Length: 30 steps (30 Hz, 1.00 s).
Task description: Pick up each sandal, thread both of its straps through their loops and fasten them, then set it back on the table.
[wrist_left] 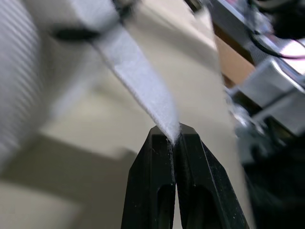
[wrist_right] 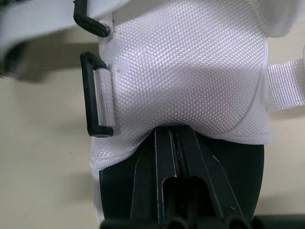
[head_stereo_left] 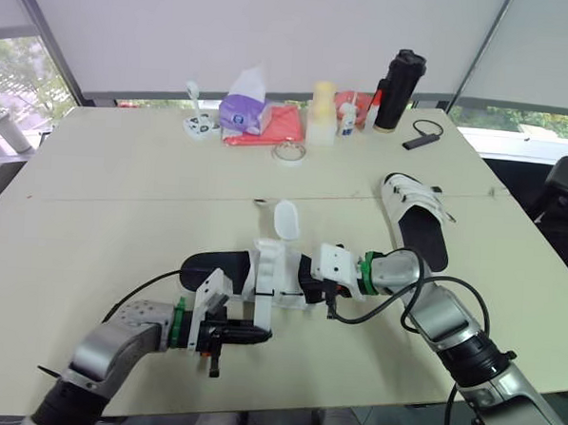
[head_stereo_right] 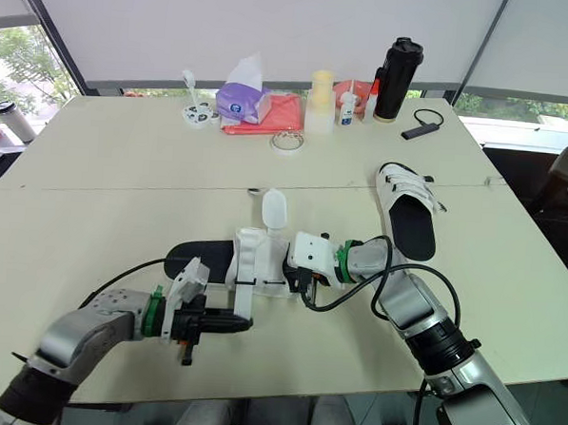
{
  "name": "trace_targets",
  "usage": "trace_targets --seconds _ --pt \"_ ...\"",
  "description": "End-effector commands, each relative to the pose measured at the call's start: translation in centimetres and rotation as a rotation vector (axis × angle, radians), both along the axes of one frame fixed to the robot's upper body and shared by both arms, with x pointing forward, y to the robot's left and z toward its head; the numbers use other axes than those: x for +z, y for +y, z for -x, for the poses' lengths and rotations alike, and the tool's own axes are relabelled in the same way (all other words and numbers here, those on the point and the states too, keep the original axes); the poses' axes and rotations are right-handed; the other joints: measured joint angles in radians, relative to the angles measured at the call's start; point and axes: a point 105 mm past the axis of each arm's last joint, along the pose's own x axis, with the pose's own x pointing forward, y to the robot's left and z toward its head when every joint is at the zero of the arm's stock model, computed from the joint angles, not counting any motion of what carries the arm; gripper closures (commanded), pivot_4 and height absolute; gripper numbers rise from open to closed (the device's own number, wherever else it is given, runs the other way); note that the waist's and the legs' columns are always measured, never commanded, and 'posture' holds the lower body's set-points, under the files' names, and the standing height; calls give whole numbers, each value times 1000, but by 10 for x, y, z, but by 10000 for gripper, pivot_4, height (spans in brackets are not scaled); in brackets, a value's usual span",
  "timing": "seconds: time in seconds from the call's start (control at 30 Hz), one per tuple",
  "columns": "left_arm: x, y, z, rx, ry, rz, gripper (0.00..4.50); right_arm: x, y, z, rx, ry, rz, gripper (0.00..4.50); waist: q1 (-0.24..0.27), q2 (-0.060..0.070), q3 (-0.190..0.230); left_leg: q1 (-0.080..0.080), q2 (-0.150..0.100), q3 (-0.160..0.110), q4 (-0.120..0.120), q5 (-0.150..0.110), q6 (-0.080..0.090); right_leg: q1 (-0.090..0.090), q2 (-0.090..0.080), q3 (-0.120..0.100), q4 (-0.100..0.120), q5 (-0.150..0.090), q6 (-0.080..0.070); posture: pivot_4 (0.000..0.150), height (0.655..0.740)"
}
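Front centre of the bench (head_stereo_left: 123,195), head cam: near sandal (head_stereo_left: 200,265) lies flat, black sole, white upper. Left claw (head_stereo_left: 261,334) sits just off its near edge, pinched on the end of a white strap (head_stereo_left: 262,311) that runs from the upper toward me. Right claw (head_stereo_left: 306,276) comes in from the right, tips at the upper. One strap flap (head_stereo_left: 286,219) stands up on the far side. Second sandal (head_stereo_left: 414,219) lies on the bench well apart, to the right. Black bottle (head_stereo_left: 397,90) and red cloth (head_stereo_left: 284,127) sit near the far edge.

Left wrist cam: fingers (wrist_left: 152,181) pressed together, strap tip clamped between the tips. Strap goes up and away to the sandal body, which is blurred.

Right wrist cam: both fingers narrow and side by side, tips meeting the edge of the mesh upper (wrist_right: 190,71) over the black sole. I read that as clamped on the upper. Black loop (wrist_right: 97,95) sits on a webbing tab at the side of the upper.
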Motion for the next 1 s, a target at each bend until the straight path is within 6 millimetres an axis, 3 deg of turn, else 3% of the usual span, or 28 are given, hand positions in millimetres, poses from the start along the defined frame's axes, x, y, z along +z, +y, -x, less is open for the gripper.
trace_targets --seconds 0.03,0.23,0.67,0.87,1.0 --pt "12 6 20 -109 27 0 44524 -27 -14 3 -49 85 82 45000 0 0 0 0 0 0 0 0 0 0 0 0 0 0 0 1500 7296" --pt "19 17 41 -220 40 -35 44524 -28 -13 3 -46 84 84 45000 0 0 0 0 1 1 0 -2 -2 -3 -1 0 -1 0 0 1500 7296" --pt "61 4 31 -241 -91 35 44524 -26 -14 -1 -42 70 87 45000 -1 0 0 0 1 2 -1 -1 -2 -3 0 0 -2 0 0 1500 7296" --pt "104 -12 5 -188 -149 159 44524 -25 -12 -4 -40 64 86 45000 1 -1 1 0 1 2 1 0 0 1 1 0 0 0 0 1500 7296" --pt "117 -19 -22 -92 -165 199 44524 -25 -11 -4 -38 62 84 45000 -2 -1 1 1 -1 3 1 1 1 2 1 -1 0 0 0 1500 7296"
